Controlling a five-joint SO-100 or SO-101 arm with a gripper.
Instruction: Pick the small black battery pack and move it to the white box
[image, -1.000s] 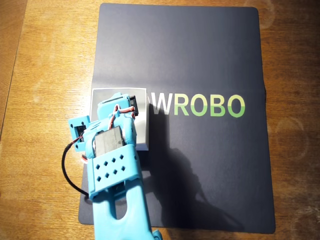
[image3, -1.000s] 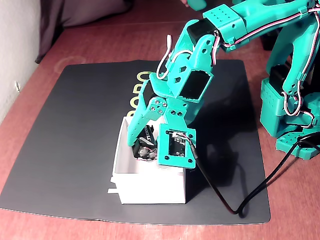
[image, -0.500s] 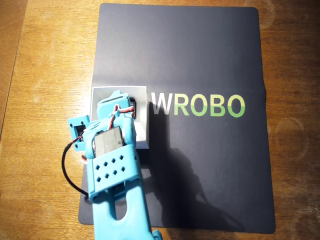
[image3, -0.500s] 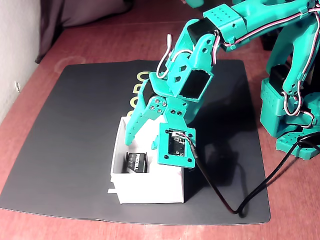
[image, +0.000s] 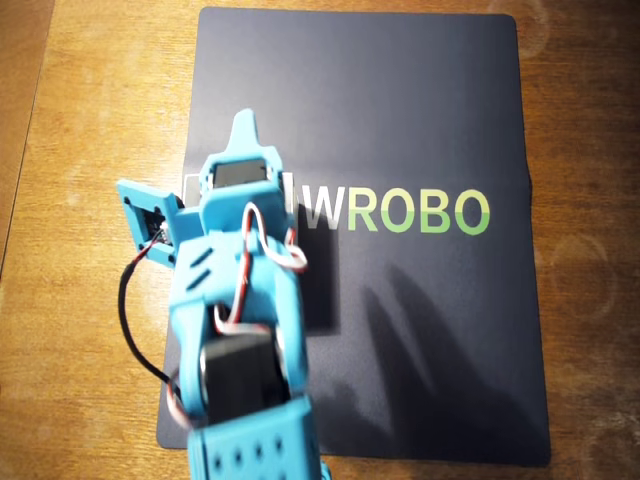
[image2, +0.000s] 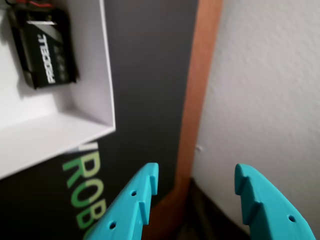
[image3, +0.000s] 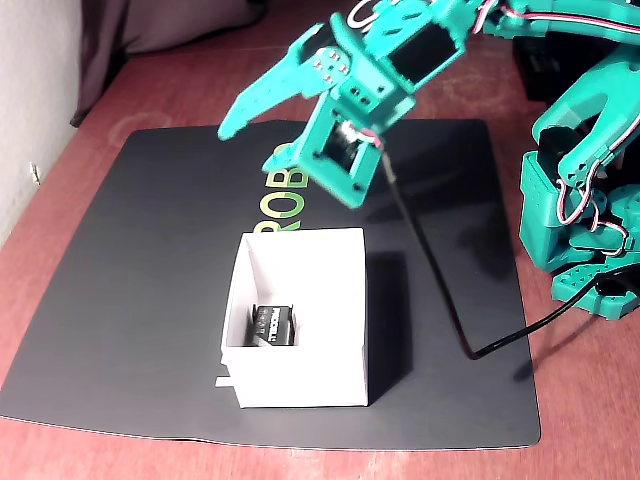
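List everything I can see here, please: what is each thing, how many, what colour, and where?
Battery pack: one, black with white lettering, lying inside the box, near a wall.
Box: one, white, open-topped, on the near part of the mat in the fixed view.
Mat: one, dark, with green-and-white lettering, covering most of the table.
Table: one, brown wood, under the mat.
Wall: pale, textured, beyond the table edge in the wrist view.
Cable: one, black, running from the arm down onto the mat.
Robot arm: one, turquoise, base at the right of the fixed view.
Gripper: one, turquoise, open and empty, raised above the mat.
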